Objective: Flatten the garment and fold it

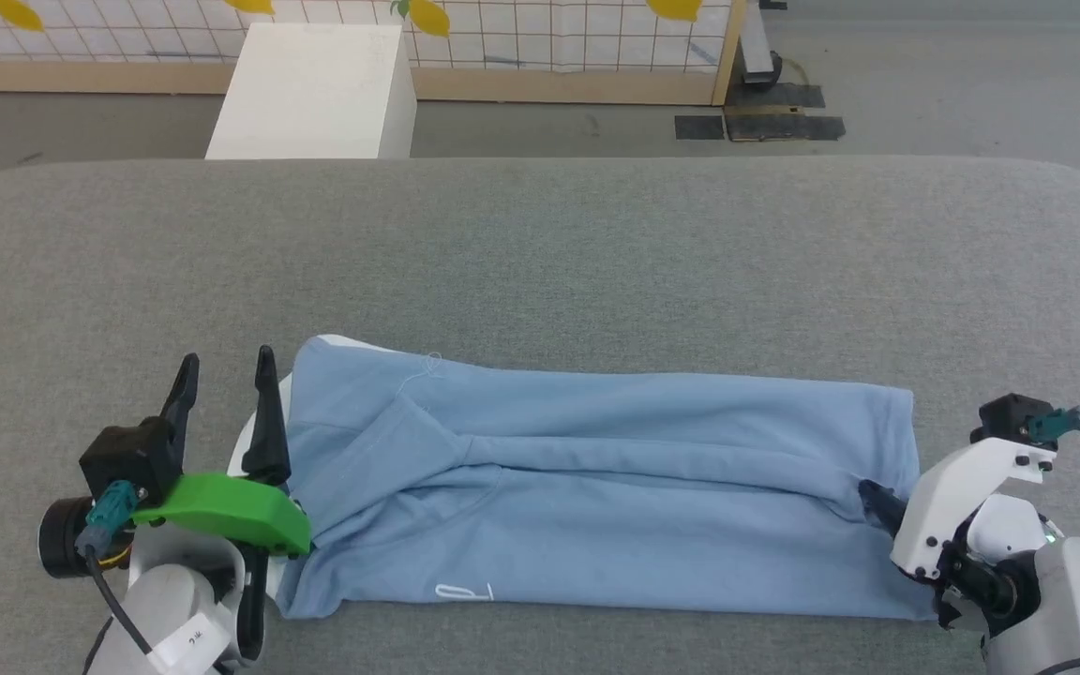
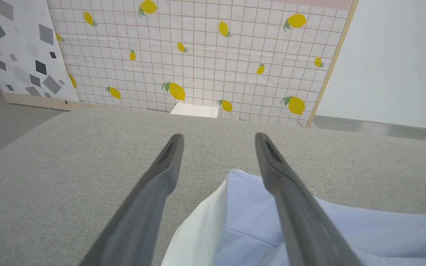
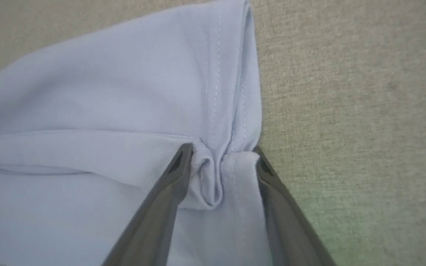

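The shirt (image 1: 596, 487) lies along the near edge of the grey padded table (image 1: 540, 253), already doubled lengthwise into a long band, with its white collar (image 2: 198, 229) at the left and its hem (image 3: 231, 92) at the right. My left claw (image 1: 228, 358) stands wide and empty, held above the left edge of the collar end. My right claw (image 3: 220, 149) brackets a bunched pleat of hem — whether it truly grips, I cannot tell. By my reckoning the crosswise folds are left to do — and some smoothing
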Robot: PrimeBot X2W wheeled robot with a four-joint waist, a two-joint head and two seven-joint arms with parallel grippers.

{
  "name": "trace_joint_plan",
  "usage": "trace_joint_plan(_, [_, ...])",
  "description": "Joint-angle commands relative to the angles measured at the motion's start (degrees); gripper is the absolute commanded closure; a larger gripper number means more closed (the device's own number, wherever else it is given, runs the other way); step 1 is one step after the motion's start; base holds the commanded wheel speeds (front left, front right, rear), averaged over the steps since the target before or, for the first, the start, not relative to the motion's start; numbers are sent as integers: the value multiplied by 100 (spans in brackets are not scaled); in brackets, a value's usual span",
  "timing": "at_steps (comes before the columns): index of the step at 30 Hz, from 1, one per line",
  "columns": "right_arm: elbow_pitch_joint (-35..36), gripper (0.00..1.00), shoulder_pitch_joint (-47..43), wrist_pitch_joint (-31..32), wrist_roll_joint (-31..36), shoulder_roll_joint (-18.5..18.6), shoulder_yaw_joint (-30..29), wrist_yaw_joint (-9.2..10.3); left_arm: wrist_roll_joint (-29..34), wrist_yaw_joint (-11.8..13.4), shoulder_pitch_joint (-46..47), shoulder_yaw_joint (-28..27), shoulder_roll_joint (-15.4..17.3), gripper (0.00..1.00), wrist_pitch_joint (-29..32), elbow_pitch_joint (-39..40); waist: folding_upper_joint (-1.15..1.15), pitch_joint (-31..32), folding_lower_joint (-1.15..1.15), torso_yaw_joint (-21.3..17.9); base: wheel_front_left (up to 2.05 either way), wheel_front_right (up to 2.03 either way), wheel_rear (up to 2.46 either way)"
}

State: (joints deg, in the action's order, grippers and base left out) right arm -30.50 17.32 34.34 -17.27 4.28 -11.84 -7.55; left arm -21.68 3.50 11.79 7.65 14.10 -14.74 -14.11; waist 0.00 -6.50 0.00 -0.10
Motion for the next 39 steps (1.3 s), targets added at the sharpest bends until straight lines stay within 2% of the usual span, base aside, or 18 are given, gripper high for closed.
trace_joint_plan(1, [-118,100,-149,75,4,-140,84,6,85,-49,16,-46,-28,0,-26,-20,0,-10,0,11,0,0,0])
trace_joint_plan(7, [360,100,-267,-163,352,-140,-112,6,140,-117,29,-158,-86,0,-26,-58,0,-9,0,29,0,0,0])
trace_joint_plan(12, [986,100,-400,-467,1142,-139,-763,6,179,-149,5,-239,-127,0,-26,-49,0,-7,0,24,0,0,0])
trace_joint_plan(19, [1478,100,-550,-717,2014,119,-1584,6,250,-211,-36,-346,-195,0,-26,4,0,-51,0,55,0,0,0])
trace_joint_plan(23, [1591,100,-584,-693,2165,262,-1724,6,275,-263,-37,-382,-220,0,-26,-34,0,-84,0,69,0,0,0])
trace_joint_plan(26, [1804,100,-646,-550,2141,248,-1572,6,297,-298,-38,-406,-239,0,-26,-64,0,-89,0,78,0,0,0])
trace_joint_plan(30, [2469,100,-878,-172,1862,196,-1027,6,331,-346,-31,-412,-273,0,-26,-128,0,-69,0,124,0,0,0])
trace_joint_plan(35, [4095,100,-1308,619,1375,75,-175,6,386,-374,-77,-417,-310,0,-26,-126,0,-28,0,176,0,0,0])
trace_joint_plan(39, [5111,100,-1401,1073,1133,109,709,6,414,-412,-63,-418,-318,0,-26,-136,0,-20,0,236,0,0,0])
